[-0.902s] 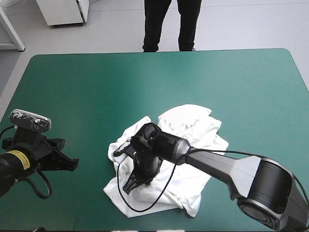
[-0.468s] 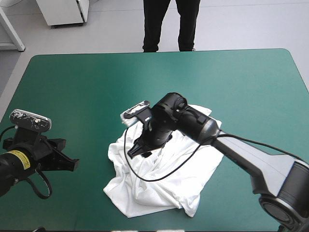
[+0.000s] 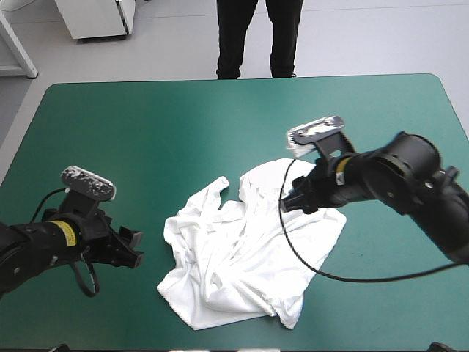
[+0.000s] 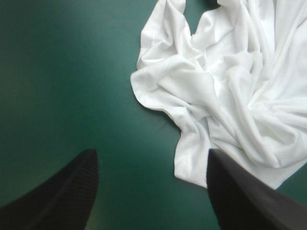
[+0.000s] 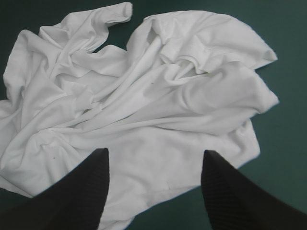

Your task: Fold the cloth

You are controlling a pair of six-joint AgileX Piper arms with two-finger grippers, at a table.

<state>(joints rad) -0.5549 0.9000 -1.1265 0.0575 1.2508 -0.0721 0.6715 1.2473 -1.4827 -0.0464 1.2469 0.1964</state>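
The white T-shirt (image 3: 245, 249) lies in a crumpled heap at the middle of the table, one sleeve (image 3: 218, 185) pointing toward the far edge. My left gripper (image 3: 134, 250) is raised, just left of the heap. In the left wrist view my left gripper (image 4: 151, 153) is open over teal-green cover, and the T-shirt (image 4: 225, 91) begins just ahead of one finger. My right gripper (image 3: 291, 201) hovers over the heap's far right part. In the right wrist view my right gripper (image 5: 154, 151) stands open above the wrinkled T-shirt (image 5: 144, 96), holding nothing.
The teal-green cover (image 3: 146, 125) surrounds the T-shirt on all sides, widest toward the far edge and the left. The heap's front hem (image 3: 220, 319) lies close to the table's near edge.
My right gripper rose off the heap's front left, swung to its far right and opened, letting go of the cloth. My left arm moved right toward the T-shirt and its fingers opened.
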